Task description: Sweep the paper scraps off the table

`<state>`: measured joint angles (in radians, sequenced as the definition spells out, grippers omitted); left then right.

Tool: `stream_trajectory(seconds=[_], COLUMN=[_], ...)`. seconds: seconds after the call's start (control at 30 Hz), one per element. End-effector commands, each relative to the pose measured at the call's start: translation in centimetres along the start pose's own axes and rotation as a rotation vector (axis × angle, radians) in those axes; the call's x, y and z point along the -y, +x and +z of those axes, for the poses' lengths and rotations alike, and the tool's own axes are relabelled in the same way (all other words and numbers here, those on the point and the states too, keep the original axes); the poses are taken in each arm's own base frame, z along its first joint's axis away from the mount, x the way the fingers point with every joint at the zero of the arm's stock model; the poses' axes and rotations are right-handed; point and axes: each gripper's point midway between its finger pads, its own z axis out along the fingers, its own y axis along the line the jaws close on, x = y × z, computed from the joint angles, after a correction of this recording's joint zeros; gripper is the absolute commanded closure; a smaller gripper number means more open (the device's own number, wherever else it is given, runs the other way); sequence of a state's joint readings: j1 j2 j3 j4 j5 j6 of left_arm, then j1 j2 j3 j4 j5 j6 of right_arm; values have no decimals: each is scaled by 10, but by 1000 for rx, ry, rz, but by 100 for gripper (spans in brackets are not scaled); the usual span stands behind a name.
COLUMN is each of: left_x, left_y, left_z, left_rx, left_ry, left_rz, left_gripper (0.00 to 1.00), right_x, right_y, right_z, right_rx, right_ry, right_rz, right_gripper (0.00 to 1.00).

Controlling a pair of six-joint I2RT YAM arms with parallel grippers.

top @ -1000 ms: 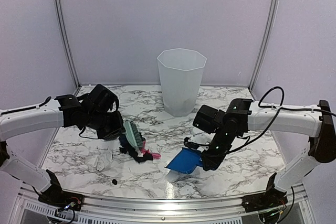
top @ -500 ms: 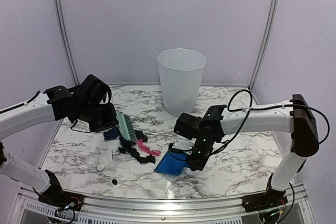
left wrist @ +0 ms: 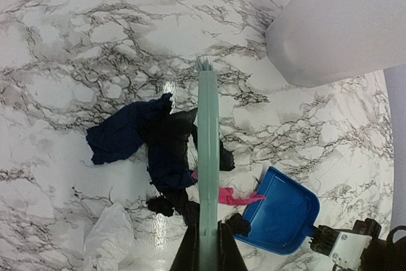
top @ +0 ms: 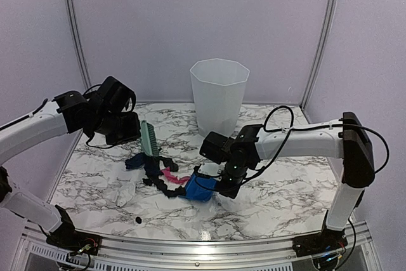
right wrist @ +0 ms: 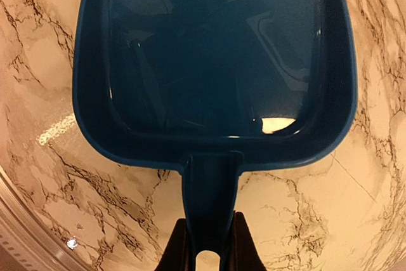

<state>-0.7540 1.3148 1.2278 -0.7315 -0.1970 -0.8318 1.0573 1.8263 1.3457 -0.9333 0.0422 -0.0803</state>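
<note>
Over the last second our right pincer (right wrist: 203,240), clenched on the handle of the blue dustpan (top: 200,188), has brought the pan leftward and down to the surface (top: 285,188). Its open lip now sits just beside the paper scraps (left wrist: 166,153), and the pink strip touches that lip. Meanwhile our left pincer (left wrist: 204,255), gripping the pale green brush (left wrist: 207,144), has drawn the brush back from the middle of the pile to its far side, where it seems lifted clear. The scraps lie clustered between brush and pan, in front of the white bin (top: 219,96). From the right wrist view the pan looks empty. We judge the pile bracketed, with a brush stroke toward the pan still to do. A small dark bit (top: 138,219) near the front edge lies well apart from the pile.
</note>
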Motion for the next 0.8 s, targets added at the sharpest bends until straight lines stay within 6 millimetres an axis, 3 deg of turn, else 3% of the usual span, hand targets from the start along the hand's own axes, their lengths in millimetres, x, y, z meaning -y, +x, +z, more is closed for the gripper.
stream_trajectory(seconds=[0.0,0.13,0.2,0.33,0.6,0.77], left_x=[-1,9,4,0,-65,-93], left_y=[-19,-38,-48,-65,-69,-50], left_z=[17,40,46,39,32,40], left_rx=[32,40,48,100,56,-21], left_ry=[-99,-160,-238,-298,-492,-562], left_rz=[131,228,231,235,266,302], left_gripper=[100,100,100,100,100,100], right_x=[6,7,8,9,12,21], right_y=[-12,-6,-3,-2,-10,-22], right_z=[-3,0,1,4,11,8], right_rx=[37,16,4,-2,-5,22], right_ry=[47,60,65,70,78,72], right_rz=[-33,-42,-41,-34,-33,-14], right_gripper=[100,100,100,100,100,100])
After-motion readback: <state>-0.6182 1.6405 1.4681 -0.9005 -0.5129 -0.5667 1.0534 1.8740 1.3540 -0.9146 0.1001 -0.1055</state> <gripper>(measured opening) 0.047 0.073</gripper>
